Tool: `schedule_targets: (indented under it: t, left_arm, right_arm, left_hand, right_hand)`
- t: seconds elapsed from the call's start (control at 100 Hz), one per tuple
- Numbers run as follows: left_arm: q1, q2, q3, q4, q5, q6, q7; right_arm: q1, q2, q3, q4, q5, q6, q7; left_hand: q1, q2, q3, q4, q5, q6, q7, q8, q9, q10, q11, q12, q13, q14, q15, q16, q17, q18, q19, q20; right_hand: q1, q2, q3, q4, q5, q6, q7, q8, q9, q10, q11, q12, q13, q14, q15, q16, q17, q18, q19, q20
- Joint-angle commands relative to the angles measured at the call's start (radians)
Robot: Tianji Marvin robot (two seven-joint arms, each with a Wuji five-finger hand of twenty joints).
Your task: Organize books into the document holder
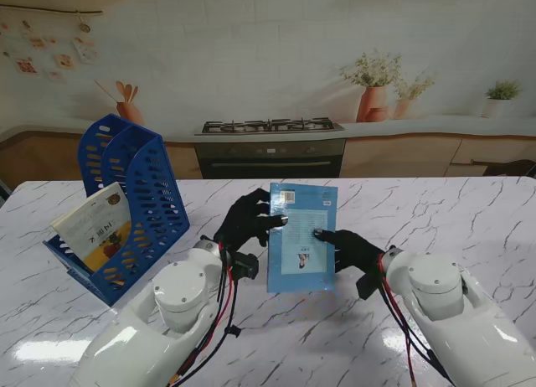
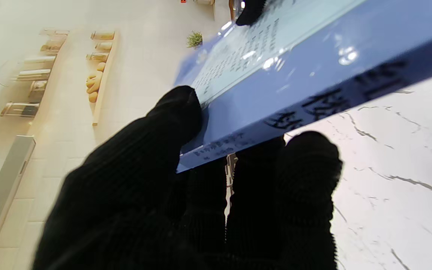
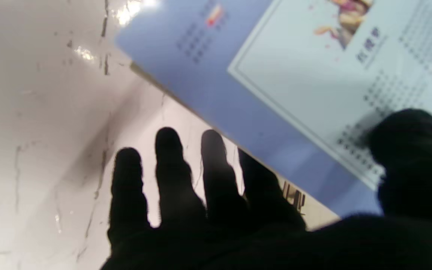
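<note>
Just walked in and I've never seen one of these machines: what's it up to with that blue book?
The robot is tidying books into the blue holder on its left, where one book already leans. Right now both black-gloved hands are on a light blue book in the middle of the marble table. The left hand pinches one long edge, thumb on the cover and fingers under it. The right hand presses its thumb on the cover from the other side.

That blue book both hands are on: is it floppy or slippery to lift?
Probably fairly stiff: the blue book stays flat though the left hand and right hand grip only its edges. Its glossy cover shows glare, so it may be slippery. It looks thin, likely light.
</note>
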Motion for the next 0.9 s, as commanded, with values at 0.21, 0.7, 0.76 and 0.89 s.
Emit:
schedule_targets:
  t: [0.21, 0.7, 0.76, 0.89]
  left_arm:
    - [-0.033, -0.020, 0.013, -0.058, 0.054, -0.022, 0.031]
    - [-0.066, -0.034, 0.039, -0.033, 0.007, -0.031, 0.038]
    - [-0.069, -0.035, 0.039, -0.023, -0.003, -0.030, 0.037]
    - [-0.074, -0.038, 0.036, -0.002, -0.016, -0.018, 0.036]
  right_arm:
    - [-0.030, -0.022, 0.007, -0.011, 0.029, -0.001, -0.065]
    - [-0.046, -0.061, 0.039, 0.023, 0.266, -0.079, -0.086]
    - [-0.049, -0.068, 0.045, 0.020, 0.302, -0.082, -0.095]
    - [-0.055, -0.078, 0.059, 0.013, 0.357, -0.094, -0.109]
  left_hand:
    - [0.128, 0.044, 0.176, 0.058, 0.029, -0.203, 0.128, 0.089, 0.036, -0.029, -0.013, 0.024, 0.101, -0.030, 0.047, 0.001, 0.036, -0.111, 0.097, -0.011]
    - [0.126, 0.045, 0.181, 0.057, 0.026, -0.198, 0.126, 0.098, 0.037, -0.027, -0.016, 0.033, 0.104, -0.035, 0.047, 0.006, 0.038, -0.115, 0.097, -0.016]
    - [0.126, 0.046, 0.180, 0.057, 0.026, -0.199, 0.125, 0.099, 0.035, -0.027, -0.017, 0.034, 0.103, -0.035, 0.047, 0.007, 0.039, -0.114, 0.097, -0.016]
    - [0.127, 0.048, 0.179, 0.056, 0.024, -0.199, 0.125, 0.100, 0.034, -0.027, -0.018, 0.034, 0.103, -0.035, 0.047, 0.007, 0.038, -0.115, 0.098, -0.017]
  right_hand:
    - [-0.090, 0.064, -0.024, -0.004, -0.050, 0.012, -0.014, 0.010, -0.026, 0.005, 0.012, 0.029, 0.008, -0.015, 0.002, 0.008, 0.026, 0.214, 0.022, 0.029]
    - [-0.141, 0.030, 0.038, 0.001, 0.049, -0.044, 0.064, 0.075, 0.139, -0.048, 0.128, 0.140, 0.154, -0.084, 0.098, 0.091, 0.022, 0.158, 0.069, 0.080]
    - [-0.120, 0.001, 0.053, 0.002, 0.088, -0.053, 0.096, 0.096, 0.183, -0.052, 0.171, 0.172, 0.206, -0.105, 0.146, 0.128, 0.043, 0.159, 0.095, 0.104]
    - [0.031, -0.073, 0.043, 0.010, 0.183, -0.105, 0.197, 0.193, 0.275, -0.084, 0.335, 0.287, 0.295, -0.159, 0.356, 0.272, 0.109, 0.142, 0.174, 0.241]
